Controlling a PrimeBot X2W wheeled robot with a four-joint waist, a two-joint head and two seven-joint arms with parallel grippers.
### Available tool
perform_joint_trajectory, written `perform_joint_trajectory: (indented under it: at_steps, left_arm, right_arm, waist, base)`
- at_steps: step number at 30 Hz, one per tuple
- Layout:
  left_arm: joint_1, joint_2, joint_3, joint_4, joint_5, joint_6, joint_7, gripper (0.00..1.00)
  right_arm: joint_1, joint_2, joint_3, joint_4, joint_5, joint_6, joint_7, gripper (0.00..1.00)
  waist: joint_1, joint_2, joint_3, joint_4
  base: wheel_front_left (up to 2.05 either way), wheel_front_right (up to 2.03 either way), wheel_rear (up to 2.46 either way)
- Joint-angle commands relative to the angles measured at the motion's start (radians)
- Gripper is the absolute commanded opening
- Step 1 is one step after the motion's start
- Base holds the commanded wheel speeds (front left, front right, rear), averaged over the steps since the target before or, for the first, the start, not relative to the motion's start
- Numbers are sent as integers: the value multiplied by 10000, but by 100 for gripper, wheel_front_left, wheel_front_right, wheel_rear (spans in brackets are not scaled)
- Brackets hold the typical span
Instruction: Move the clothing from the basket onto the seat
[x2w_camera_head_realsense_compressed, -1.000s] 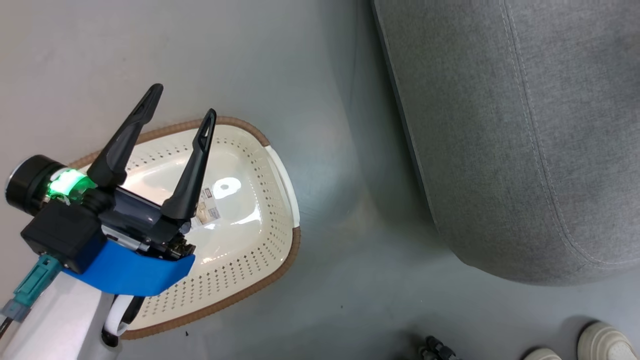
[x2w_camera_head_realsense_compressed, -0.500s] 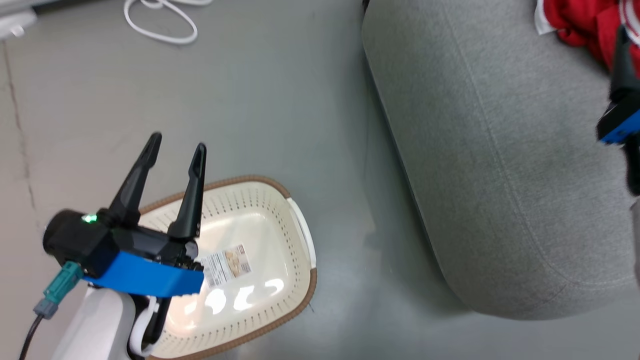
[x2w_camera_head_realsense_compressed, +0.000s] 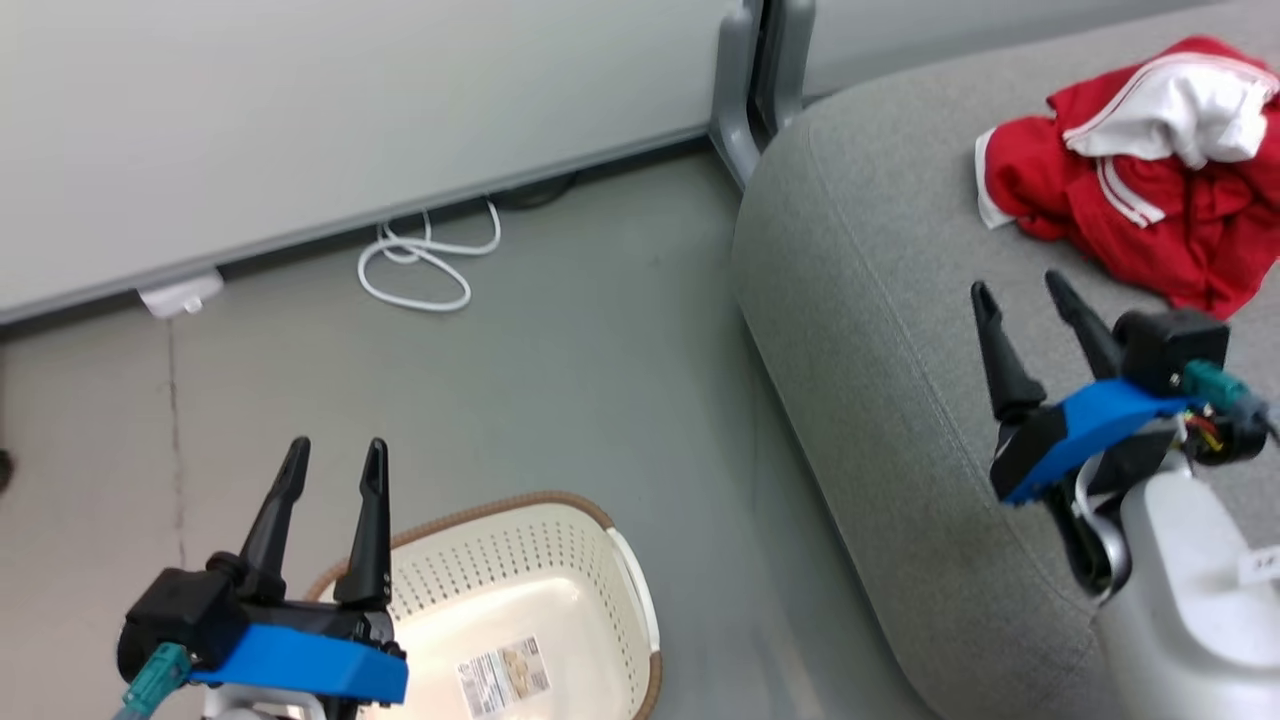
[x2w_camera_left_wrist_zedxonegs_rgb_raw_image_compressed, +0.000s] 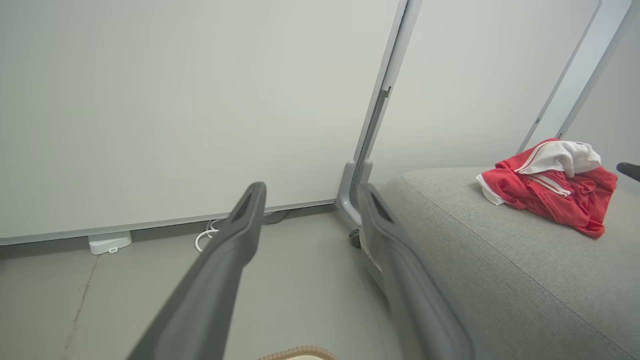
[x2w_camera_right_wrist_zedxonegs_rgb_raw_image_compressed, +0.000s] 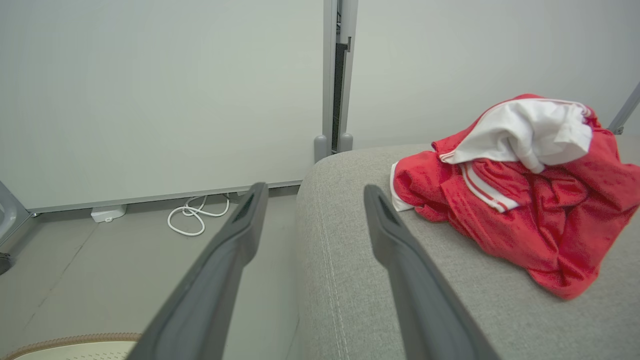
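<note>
Grey seat (x2w_camera_head_realsense_compressed: 880, 350) with red clothing (x2w_camera_head_realsense_compressed: 1120, 205) on top, just beyond the empty, wide-open right end effector (x2w_camera_head_realsense_compressed: 1019, 285)

**Cloth, Plastic, Smooth Floor**

The clothing (x2w_camera_head_realsense_compressed: 1130, 210) is soft, crumpled red-and-white cloth. The seat (x2w_camera_head_realsense_compressed: 880, 380) is matt grey woven fabric with stitched seams. The basket (x2w_camera_head_realsense_compressed: 600, 560) is glossy cream perforated plastic, its rim brown and woven-looking. The floor (x2w_camera_head_realsense_compressed: 560, 350) is smooth.

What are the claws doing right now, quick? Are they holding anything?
Left claw: open, holding nothing.
Right claw: open, holding nothing.
</note>
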Motion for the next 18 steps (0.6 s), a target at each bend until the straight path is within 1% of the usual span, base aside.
perform_joint_trajectory:
  at_steps: [1, 3, 6, 8, 9, 10, 12, 13, 18]
  left_arm:
    - [159, -90, 87, 47, 70, -93, -44, 100]
    - [360, -215, 209, 70, 95, -84, -45, 100]
    - [647, -389, 412, 92, 188, -59, -45, 100]
    - [869, -495, 525, 120, 238, -59, -45, 100]
    - [869, -495, 525, 120, 238, -59, -45, 100]
    - [1052, -586, 629, 102, 239, -58, -45, 100]
    - [1203, -640, 726, 88, 287, -59, -45, 100]
    - [1203, -640, 726, 88, 287, -59, -45, 100]
    - [1385, -780, 788, 90, 306, -60, -45, 100]
  right_arm:
    - [483, 51, 117, -277, -87, 1, 28, 100]
    - [988, 88, 301, -732, -181, 1, 96, 100]
    - [1751, 223, 316, -1338, -216, 1, 248, 100]
    - [2254, 387, 196, -1746, -212, 1, 356, 100]
    - [2254, 387, 196, -1746, -212, 1, 356, 100]
    - [2710, 536, 40, -2188, -308, 1, 480, 100]
    - [3133, 702, -61, -2588, -404, 3, 633, 100]
    - [3133, 702, -61, -2588, -404, 3, 633, 100]
    - [4000, 1006, -373, -3407, -655, 3, 892, 100]
  waist:
    - [3, -1, -661, 192]
    - [3, -1, -899, 289]
    - [3, -1, -1238, 452]
    - [3, -1, -1461, 567]
    - [3, -1, -1461, 567]
    - [3, -1, -1590, 658]
    - [3, -1, -1661, 727]
    - [3, -1, -1661, 727]
    - [3, -1, -1734, 914]
  base:
    - [0, 0, 0]
    - [0, 0, 0]
    - [0, 0, 0]
    - [0, 0, 0]
    - [0, 0, 0]
    - [0, 0, 0]
    - [0, 0, 0]
    - [0, 0, 0]
    - [0, 0, 0]
